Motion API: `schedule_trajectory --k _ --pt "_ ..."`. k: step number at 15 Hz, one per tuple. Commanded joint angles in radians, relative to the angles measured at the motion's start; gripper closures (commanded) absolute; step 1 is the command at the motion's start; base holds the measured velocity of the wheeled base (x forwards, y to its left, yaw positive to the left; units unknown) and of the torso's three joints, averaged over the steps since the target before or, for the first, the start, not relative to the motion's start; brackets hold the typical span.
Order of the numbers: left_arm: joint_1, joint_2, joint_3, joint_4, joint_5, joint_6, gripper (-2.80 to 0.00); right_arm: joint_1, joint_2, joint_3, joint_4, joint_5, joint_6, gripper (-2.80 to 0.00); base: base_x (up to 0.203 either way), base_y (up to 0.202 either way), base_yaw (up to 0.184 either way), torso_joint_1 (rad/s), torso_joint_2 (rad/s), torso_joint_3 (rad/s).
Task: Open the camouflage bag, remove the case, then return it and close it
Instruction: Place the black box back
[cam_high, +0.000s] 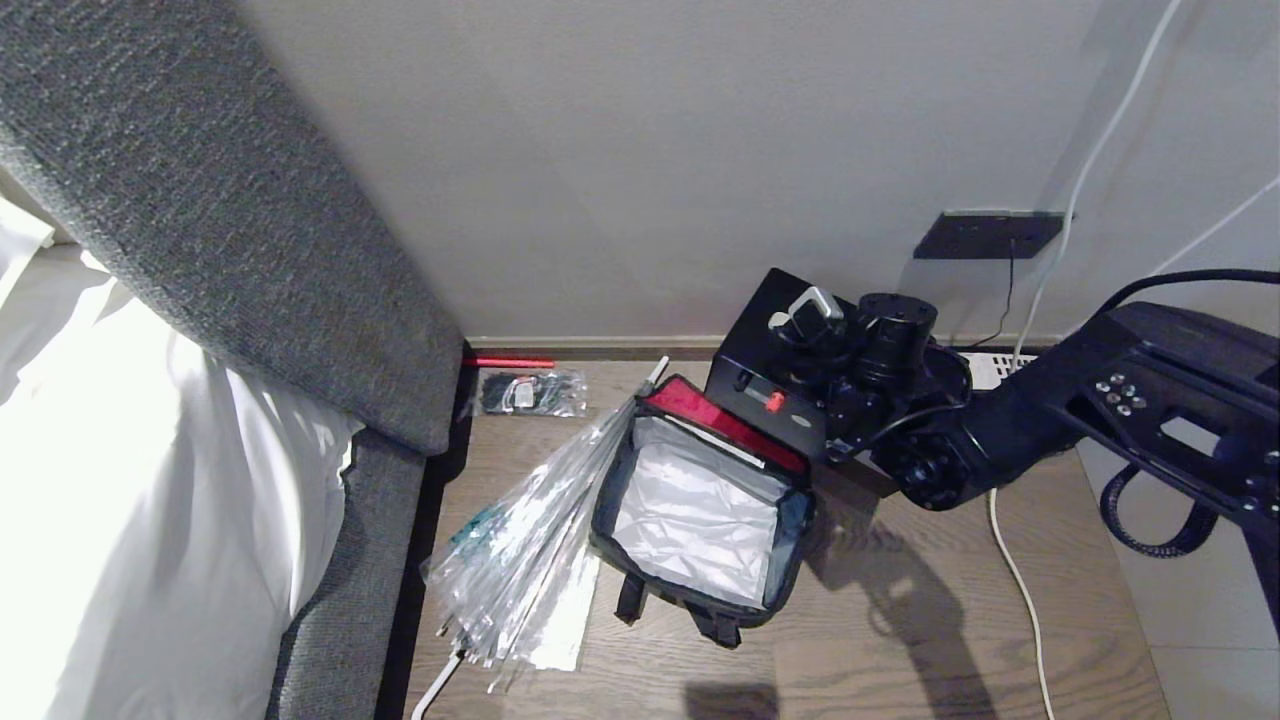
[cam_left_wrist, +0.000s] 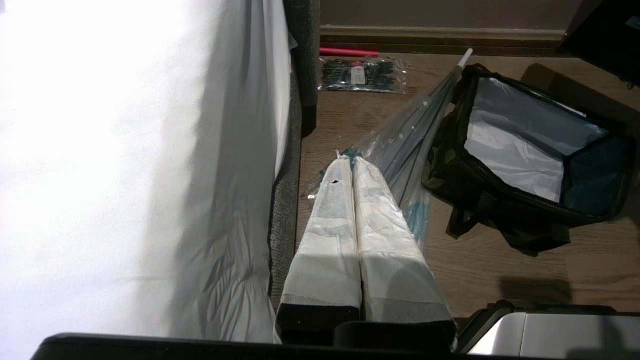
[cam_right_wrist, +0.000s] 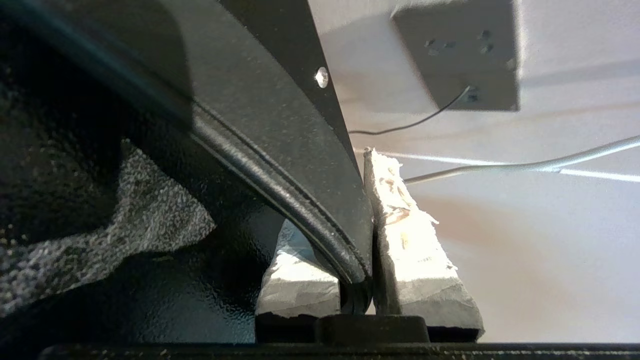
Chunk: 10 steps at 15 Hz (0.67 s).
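Case (cam_high: 770, 395) lifted out at two o'clock of the open bag (cam_high: 700, 510); my right gripper (cam_right_wrist: 367, 240) pinches its thin edge nearly closed, so I'd carry it level.

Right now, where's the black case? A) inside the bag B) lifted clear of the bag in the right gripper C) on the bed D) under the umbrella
B: the right gripper pinches the black case by its edge, beside the open bag, whose silvery lining is bare.
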<state>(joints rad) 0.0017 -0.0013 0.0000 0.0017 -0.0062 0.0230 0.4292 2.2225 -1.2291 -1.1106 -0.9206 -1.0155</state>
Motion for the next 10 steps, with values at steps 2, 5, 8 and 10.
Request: schedule_trajectory --k 2,5,8,10 --pt "0.000 0.000 0.000 0.000 0.000 0.000 0.00 0.054 -0.061 0.053 -0.010 -0.011 0.013 0.00 0.000 0.000 0.000 0.000 0.00 0.000" --pt "0.001 0.000 0.000 0.000 0.000 0.000 0.00 0.135 -0.063 0.088 -0.004 -0.064 0.070 0.00 0.000 0.000 0.000 0.000 0.00 0.000" --pt "0.001 0.000 0.000 0.000 0.000 0.000 0.00 0.189 -0.063 0.166 -0.003 -0.073 0.150 0.00 0.000 0.000 0.000 0.000 0.00 0.000" --pt "0.001 0.000 0.000 0.000 0.000 0.000 0.00 0.219 -0.057 0.180 -0.008 -0.076 0.190 0.00 0.000 0.000 0.000 0.000 0.00 0.000"
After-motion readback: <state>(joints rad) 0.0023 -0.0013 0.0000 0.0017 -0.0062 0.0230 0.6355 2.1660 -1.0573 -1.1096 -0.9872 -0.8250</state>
